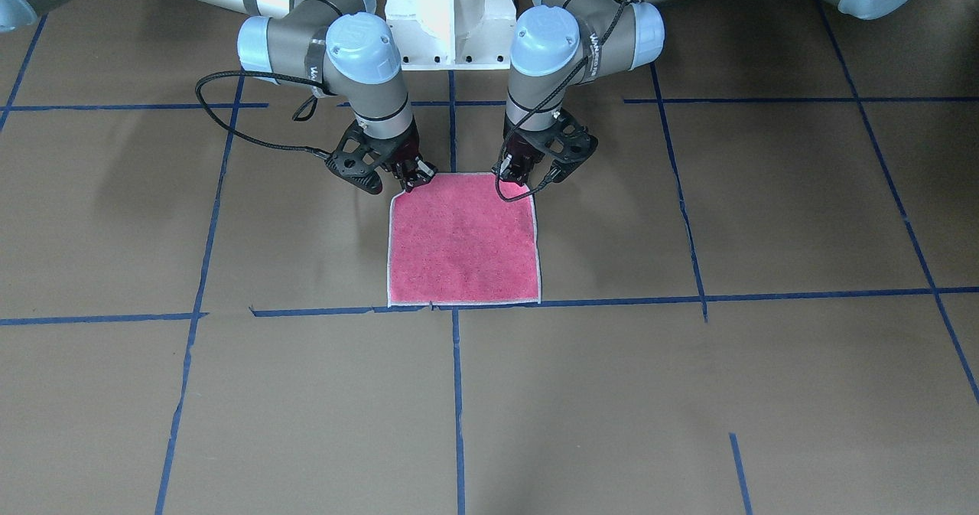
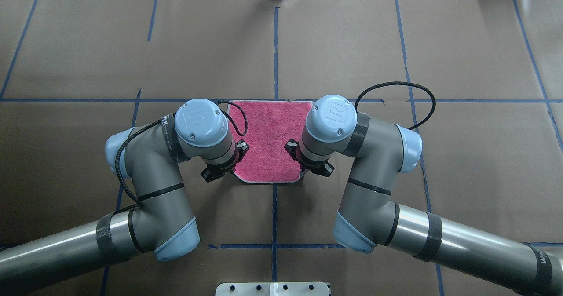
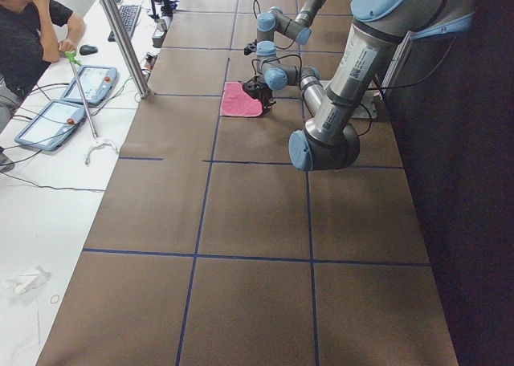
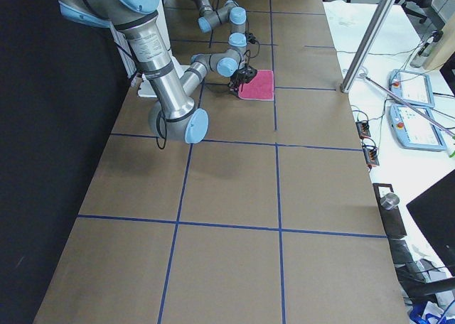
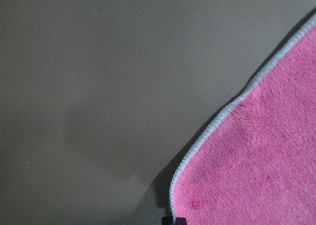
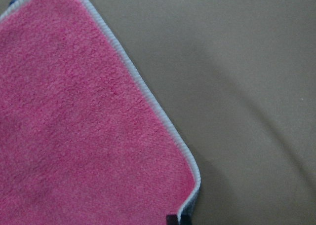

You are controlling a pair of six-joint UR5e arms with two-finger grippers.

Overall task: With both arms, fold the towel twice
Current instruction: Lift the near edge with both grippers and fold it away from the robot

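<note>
The towel [image 1: 463, 239] lies flat on the brown table, pink face up, with a whitish border; it also shows in the overhead view [image 2: 270, 137]. My left gripper [image 1: 518, 174] is shut on the towel's near corner on my left side. My right gripper [image 1: 419, 174] is shut on the near corner on my right side. In the left wrist view the pink corner [image 5: 256, 161] runs down to a black fingertip [image 5: 177, 220], with a shadow under its edge. The right wrist view shows the other corner [image 6: 74, 126] at a fingertip [image 6: 173, 219]. From overhead both sets of dark gripper fingers show beside the wrists.
The white pedestal base [image 1: 450, 17] stands just behind the grippers. Blue tape lines [image 1: 457, 392] cross the brown table paper. A black cable loop [image 2: 237, 118] hangs over the towel's left side. An operator [image 3: 24, 29] and tablets [image 3: 60, 117] are beside the table's far side.
</note>
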